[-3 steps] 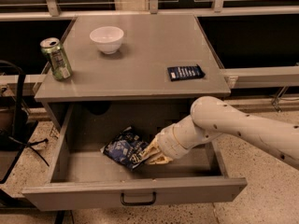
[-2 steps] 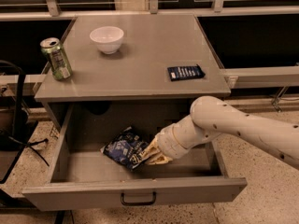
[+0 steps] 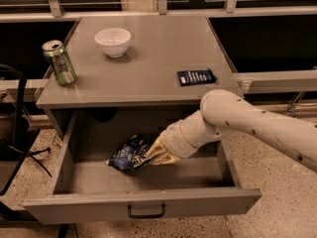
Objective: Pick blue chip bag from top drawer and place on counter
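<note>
One small change is to be noted against the views of a second ago: the arm [image 3: 257, 125] has been raised slightly, and the gripper [image 3: 157, 156] and the blue chip bag [image 3: 128, 152] have been carried a little up and to the left together inside the top drawer [image 3: 143, 198], which is pulled fully open. The fingers are seen pressed onto the bag's right edge, pinching the crumpled foil there. That the bag has shifted with them is taken as a sign that the grasp has been made and the lift just begun. The bag is not yet clear of the drawer; it is held low, near the drawer's middle, well below the counter [image 3: 148, 68]. Most of the task is therefore judged to remain: the bag must be brought up past the counter's front edge and set down on top. Free space is offered in the counter's middle, between the green can [image 3: 59, 62] and white bowl [image 3: 113, 41] at the left and back and the small flat blue packet [image 3: 196, 76] at the right. A slip of the thin foil from the pinch is the risk to be watched.
</note>
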Controlling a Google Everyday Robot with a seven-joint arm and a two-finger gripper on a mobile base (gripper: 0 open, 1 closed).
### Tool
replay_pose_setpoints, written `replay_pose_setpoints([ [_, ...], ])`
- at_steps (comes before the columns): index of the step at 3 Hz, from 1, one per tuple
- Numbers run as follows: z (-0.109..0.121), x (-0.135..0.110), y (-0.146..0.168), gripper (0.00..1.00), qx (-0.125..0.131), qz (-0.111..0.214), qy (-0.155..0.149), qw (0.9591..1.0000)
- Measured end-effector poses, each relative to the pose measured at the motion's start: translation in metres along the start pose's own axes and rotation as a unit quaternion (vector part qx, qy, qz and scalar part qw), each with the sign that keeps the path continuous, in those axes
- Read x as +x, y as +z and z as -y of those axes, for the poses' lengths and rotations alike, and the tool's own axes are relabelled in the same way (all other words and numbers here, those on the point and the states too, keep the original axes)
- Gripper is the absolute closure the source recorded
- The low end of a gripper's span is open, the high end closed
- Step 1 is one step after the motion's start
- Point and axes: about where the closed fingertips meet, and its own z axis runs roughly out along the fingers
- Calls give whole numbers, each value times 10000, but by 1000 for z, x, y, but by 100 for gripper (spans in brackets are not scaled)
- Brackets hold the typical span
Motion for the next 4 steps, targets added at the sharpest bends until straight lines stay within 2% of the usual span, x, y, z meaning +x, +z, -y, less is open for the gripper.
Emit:
replay_pose_setpoints([
  [1, 22, -2, -14, 100, 48, -45, -262, 9996],
  [2, 58, -12, -43, 100, -16, -270, -581, 9979],
  [3, 81, -20, -62, 100, -65, -448, -762, 9961],
  [4, 125, -34, -93, 100, -66, -792, -1147, 9902],
])
